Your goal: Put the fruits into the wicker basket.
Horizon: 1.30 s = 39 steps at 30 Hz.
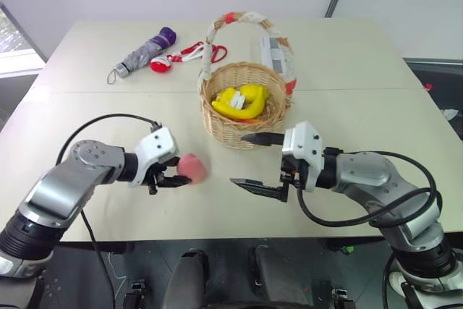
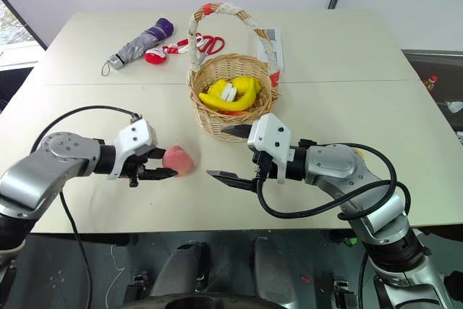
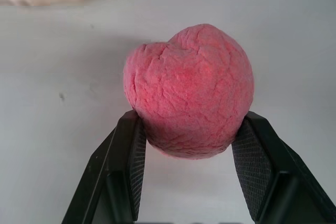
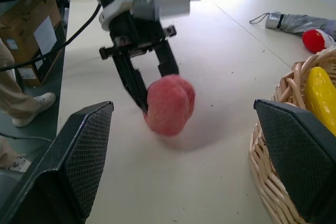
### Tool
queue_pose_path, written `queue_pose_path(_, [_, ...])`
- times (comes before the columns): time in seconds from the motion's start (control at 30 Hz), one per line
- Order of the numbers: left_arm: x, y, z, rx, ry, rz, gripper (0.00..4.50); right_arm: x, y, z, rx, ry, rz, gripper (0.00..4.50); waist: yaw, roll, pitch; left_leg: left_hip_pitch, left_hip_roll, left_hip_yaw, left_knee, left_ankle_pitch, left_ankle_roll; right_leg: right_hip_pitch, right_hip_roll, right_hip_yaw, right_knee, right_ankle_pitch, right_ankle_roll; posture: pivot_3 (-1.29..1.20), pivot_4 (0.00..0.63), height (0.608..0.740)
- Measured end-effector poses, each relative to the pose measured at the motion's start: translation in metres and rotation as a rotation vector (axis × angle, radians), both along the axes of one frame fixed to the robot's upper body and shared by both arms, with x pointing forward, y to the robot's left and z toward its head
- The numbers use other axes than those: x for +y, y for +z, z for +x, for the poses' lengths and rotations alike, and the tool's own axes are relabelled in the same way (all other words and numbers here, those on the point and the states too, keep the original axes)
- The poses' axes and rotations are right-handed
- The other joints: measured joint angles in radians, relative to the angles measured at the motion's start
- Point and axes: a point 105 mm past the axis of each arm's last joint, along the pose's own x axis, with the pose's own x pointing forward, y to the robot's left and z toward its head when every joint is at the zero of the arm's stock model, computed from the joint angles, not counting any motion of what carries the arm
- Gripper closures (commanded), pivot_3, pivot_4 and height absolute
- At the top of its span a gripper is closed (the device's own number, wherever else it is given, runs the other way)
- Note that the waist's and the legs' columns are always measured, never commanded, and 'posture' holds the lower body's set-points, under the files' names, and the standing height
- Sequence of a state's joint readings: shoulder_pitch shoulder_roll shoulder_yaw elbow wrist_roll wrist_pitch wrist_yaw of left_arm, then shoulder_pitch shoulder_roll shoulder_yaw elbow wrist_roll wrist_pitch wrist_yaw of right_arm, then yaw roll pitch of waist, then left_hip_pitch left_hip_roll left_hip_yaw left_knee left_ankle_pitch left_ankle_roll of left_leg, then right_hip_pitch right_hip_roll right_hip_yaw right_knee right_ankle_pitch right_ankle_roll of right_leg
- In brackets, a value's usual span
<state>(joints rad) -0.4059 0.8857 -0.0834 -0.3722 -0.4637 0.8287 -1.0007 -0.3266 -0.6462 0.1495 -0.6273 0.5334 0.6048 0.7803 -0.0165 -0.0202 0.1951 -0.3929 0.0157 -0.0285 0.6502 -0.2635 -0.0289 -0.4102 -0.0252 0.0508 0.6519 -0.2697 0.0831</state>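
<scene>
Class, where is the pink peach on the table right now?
In the left eye view, the peach lies on the table's near left part, between the fingers of the left gripper, just left of and nearer than the wicker basket.

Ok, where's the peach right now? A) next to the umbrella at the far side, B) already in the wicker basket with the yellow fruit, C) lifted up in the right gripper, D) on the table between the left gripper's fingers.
D: the peach sits on the table with the left gripper fingers against either side of it, short of the wicker basket; the right gripper is open and empty.
</scene>
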Motion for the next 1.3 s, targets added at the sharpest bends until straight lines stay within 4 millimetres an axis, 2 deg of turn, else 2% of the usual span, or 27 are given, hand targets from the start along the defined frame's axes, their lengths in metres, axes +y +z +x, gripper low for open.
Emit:
queue_pose_path(0.13, [-0.014, 0.075, 0.017, -0.178, 0.013, -0.236, 2.51, 0.000, 0.001, 0.000, -0.006, 0.008, -0.005, 0.00, 0.004, -0.001, 0.000, 0.000, -0.001, 0.000, 0.002, 0.000, 0.000, 0.002, 0.000, -0.001, 0.000, 0.000, 0.000, 0.00, 0.150, 0.740])
queue_pose_path(0.2, [-0.027, 0.099, 0.029, -0.267, 0.029, -0.274, 2.51, -0.001, 0.002, 0.003, -0.015, 0.004, -0.007, 0.00, 0.005, -0.001, 0.000, 0.000, -0.003, 0.000, 0.002, 0.000, 0.000, 0.002, -0.001, -0.001, 0.000, 0.000, 0.001, 0.00, 0.150, 0.740])
queue_pose_path(0.23, [-0.036, 0.104, 0.037, -0.295, 0.042, -0.283, 2.51, -0.002, 0.002, 0.005, -0.018, -0.004, -0.009, 0.00, 0.005, -0.001, 0.000, 0.000, -0.003, 0.000, 0.002, 0.000, 0.000, 0.002, -0.001, -0.001, 0.000, 0.000, 0.001, 0.00, 0.150, 0.740])
queue_pose_path(0.3, [-0.053, 0.103, 0.055, -0.307, 0.074, -0.270, 2.51, -0.004, 0.002, 0.008, -0.025, -0.018, -0.010, 0.00, 0.005, -0.001, 0.000, 0.000, -0.004, 0.000, 0.002, 0.000, 0.000, 0.002, -0.001, -0.001, 0.000, 0.000, 0.001, 0.00, 0.150, 0.740])
queue_pose_path(0.4, [-0.075, 0.083, 0.075, -0.272, 0.092, -0.213, 2.51, -0.008, 0.001, 0.013, -0.031, -0.048, -0.021, 0.00, -0.003, -0.001, 0.000, 0.000, -0.003, 0.000, 0.000, 0.000, 0.000, 0.001, 0.000, 0.000, 0.000, 0.000, 0.001, 0.00, 0.150, 0.740])
queue_pose_path(0.5, [-0.083, 0.064, 0.085, -0.201, 0.102, -0.196, 1.22, -0.019, 0.001, 0.016, -0.041, -0.099, -0.042, 0.00, -0.004, 0.000, 0.000, 0.000, -0.002, 0.000, 0.000, 0.000, 0.000, -0.002, 0.001, 0.001, 0.002, 0.000, 0.000, 0.00, 0.150, 0.740])
queue_pose_path(0.57, [-0.079, 0.060, 0.092, -0.181, 0.131, -0.194, 0.24, -0.033, 0.001, 0.020, -0.051, -0.161, -0.069, 0.00, -0.002, 0.000, 0.000, -0.001, -0.002, 0.000, 0.000, 0.000, 0.000, -0.002, 0.001, 0.000, 0.002, 0.000, 0.000, 0.00, 0.150, 0.740])
queue_pose_path(0.6, [-0.078, 0.061, 0.094, -0.186, 0.137, -0.194, 0.10, -0.040, 0.001, 0.022, -0.056, -0.192, -0.087, 0.00, -0.001, 0.000, 0.000, -0.001, -0.002, 0.000, 0.000, 0.000, 0.000, -0.002, 0.001, 0.000, 0.002, 0.000, 0.000, 0.00, 0.150, 0.740])
queue_pose_path(0.73, [-0.078, 0.074, 0.094, -0.217, 0.131, -0.262, 0.10, -0.082, -0.005, 0.028, -0.063, -0.359, -0.195, 0.00, 0.006, 0.000, 0.000, -0.002, -0.003, 0.000, 0.001, 0.000, 0.000, -0.001, -0.001, 0.000, 0.001, 0.000, 0.000, 0.00, 0.150, 0.740])
queue_pose_path(0.83, [-0.072, 0.089, 0.082, -0.234, 0.073, -0.350, 0.10, -0.133, -0.015, 0.024, -0.039, -0.487, -0.375, 0.00, 0.006, 0.000, 0.000, -0.002, -0.003, 0.001, 0.000, 0.000, 0.000, 0.000, -0.001, 0.000, 0.000, 0.000, 0.001, 0.00, 0.150, 0.740])
queue_pose_path(0.93, [-0.066, 0.078, 0.045, -0.244, -0.110, -0.311, 0.10, -0.180, -0.029, 0.018, 0.007, -0.580, -0.570, 0.00, -0.005, 0.000, 0.000, 0.002, -0.002, 0.002, -0.002, 0.000, 0.001, 0.001, 0.000, 0.002, -0.001, 0.000, 0.001, 0.00, 0.150, 0.740])
queue_pose_path(1.07, [-0.078, 0.059, 0.015, -0.185, -0.247, -0.283, 0.10, -0.201, -0.038, 0.023, 0.004, -0.619, -0.633, 0.00, -0.002, 0.000, 0.000, 0.002, -0.002, 0.004, 0.001, 0.000, 0.000, 0.002, 0.001, 0.002, 0.001, 0.000, 0.001, 0.00, 0.150, 0.740])
queue_pose_path(1.3, [-0.088, 0.052, 0.004, -0.171, -0.295, -0.256, 0.10, -0.219, -0.059, 0.036, 0.026, -0.632, -0.713, 0.00, -0.003, 0.000, 0.000, 0.002, -0.002, 0.005, 0.002, 0.000, 0.000, 0.003, 0.001, 0.002, 0.001, 0.000, 0.001, 0.00, 0.150, 0.740])
